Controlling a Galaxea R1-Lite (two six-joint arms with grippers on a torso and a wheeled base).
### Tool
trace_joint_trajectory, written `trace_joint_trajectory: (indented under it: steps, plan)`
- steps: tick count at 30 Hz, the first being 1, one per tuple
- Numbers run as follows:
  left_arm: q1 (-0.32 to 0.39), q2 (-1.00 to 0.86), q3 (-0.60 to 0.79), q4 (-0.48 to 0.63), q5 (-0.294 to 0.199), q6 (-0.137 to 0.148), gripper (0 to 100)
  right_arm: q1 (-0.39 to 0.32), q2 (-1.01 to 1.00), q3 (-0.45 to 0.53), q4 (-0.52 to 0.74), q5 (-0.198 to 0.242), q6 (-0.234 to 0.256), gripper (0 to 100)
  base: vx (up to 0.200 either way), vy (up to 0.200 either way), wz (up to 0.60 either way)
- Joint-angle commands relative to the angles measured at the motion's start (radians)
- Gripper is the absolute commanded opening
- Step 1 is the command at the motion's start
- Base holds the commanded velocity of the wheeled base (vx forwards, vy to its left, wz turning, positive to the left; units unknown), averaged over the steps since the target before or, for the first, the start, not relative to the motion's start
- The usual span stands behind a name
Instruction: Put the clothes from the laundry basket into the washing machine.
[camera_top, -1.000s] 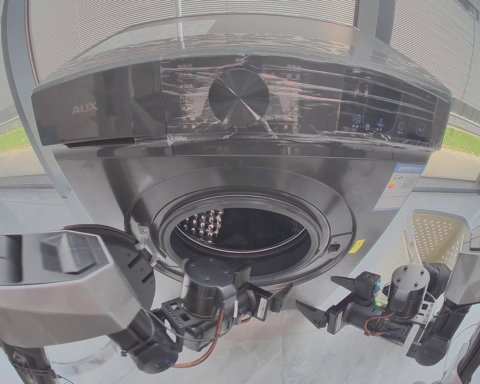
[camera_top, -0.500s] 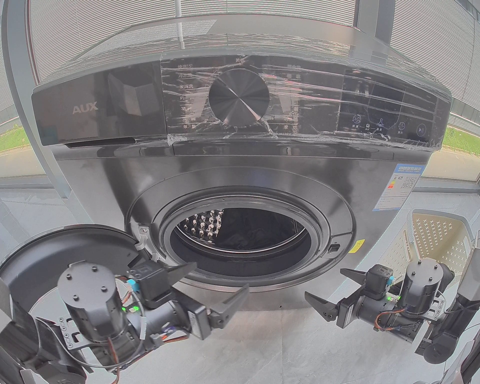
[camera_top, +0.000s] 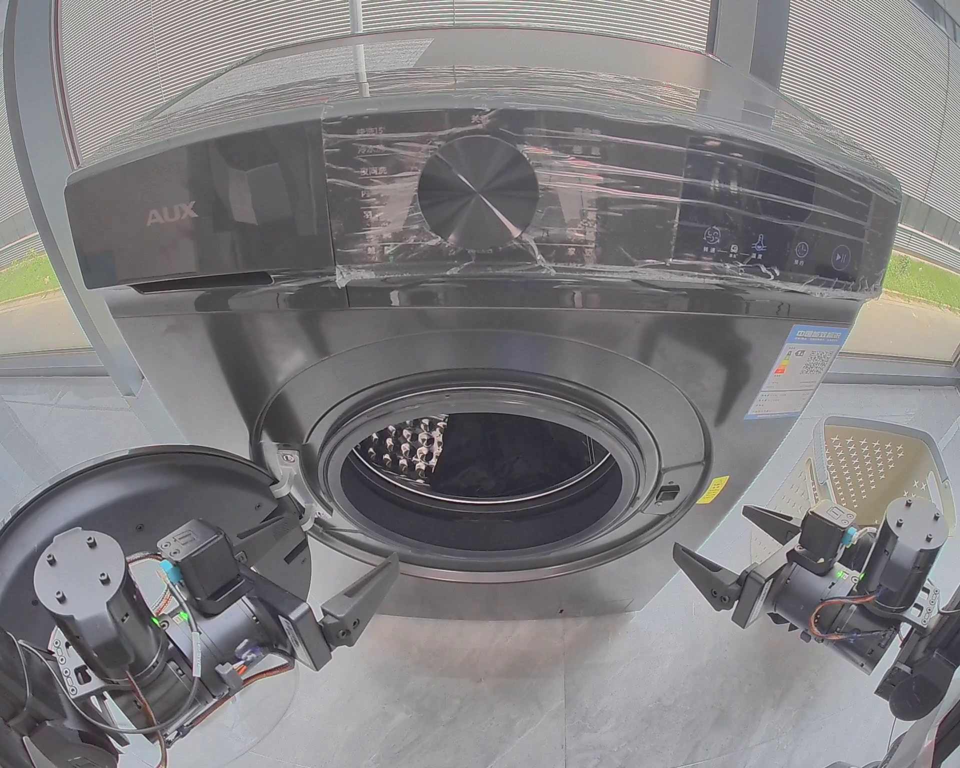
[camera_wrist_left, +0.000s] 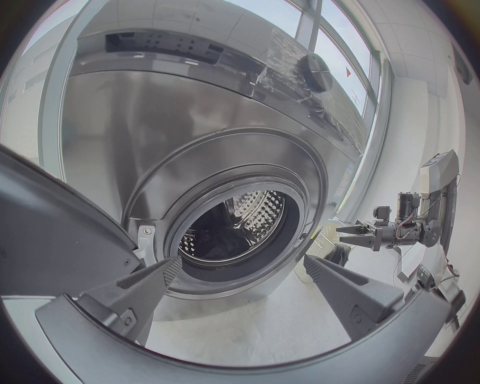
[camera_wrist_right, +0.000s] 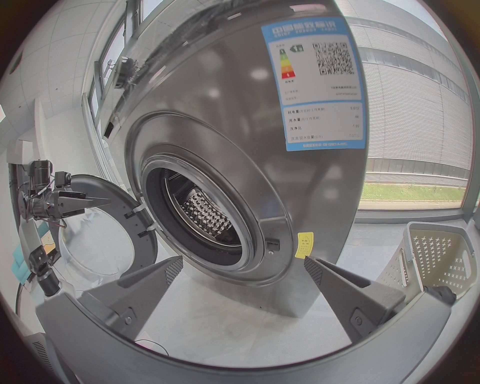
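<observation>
Floor stretches before the washing machine; left gripper gapes beside its swung-open door, right gripper gapes unladen near the laundry basket.

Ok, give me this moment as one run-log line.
door open | dark clothes in drum | left pincer open, empty | right pincer open, empty | laundry basket right of washing machine

Bright daylight, glare on washing machine, fisheye edges
</observation>
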Motion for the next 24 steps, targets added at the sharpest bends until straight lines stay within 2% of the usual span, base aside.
trace_joint_trajectory:
  steps: [1,6,12,16,17,18,24]
  plan:
    - [0.0,-0.028,0.023,-0.004,0.001,0.011,100,-0.005,-0.05,0.029,0.0,0.0,-0.001,100,-0.2,0.0,0.0]
    - [0.0,-0.081,0.037,-0.002,-0.001,0.024,100,-0.005,-0.078,0.05,0.008,0.0,0.003,100,-0.2,0.0,0.0]
    - [0.002,-0.121,0.087,-0.002,-0.001,0.057,100,-0.005,-0.142,0.052,0.037,-0.003,0.004,100,-0.2,0.0,0.0]
    - [0.002,-0.15,0.112,-0.002,-0.001,0.067,100,-0.005,-0.182,0.052,0.068,-0.014,0.004,100,-0.2,0.0,0.0]
    - [0.002,-0.18,0.129,-0.002,-0.001,0.07,100,0.005,-0.238,0.052,0.135,-0.044,0.006,100,-0.2,0.0,0.0]
    - [0.002,-0.19,0.132,0.002,-0.001,0.07,100,0.006,-0.264,0.052,0.177,-0.049,0.007,100,-0.2,0.0,0.0]
    - [0.02,-0.281,0.132,0.067,-0.003,0.07,100,-0.001,-0.445,0.052,0.413,-0.046,0.007,100,-0.2,0.0,0.0]
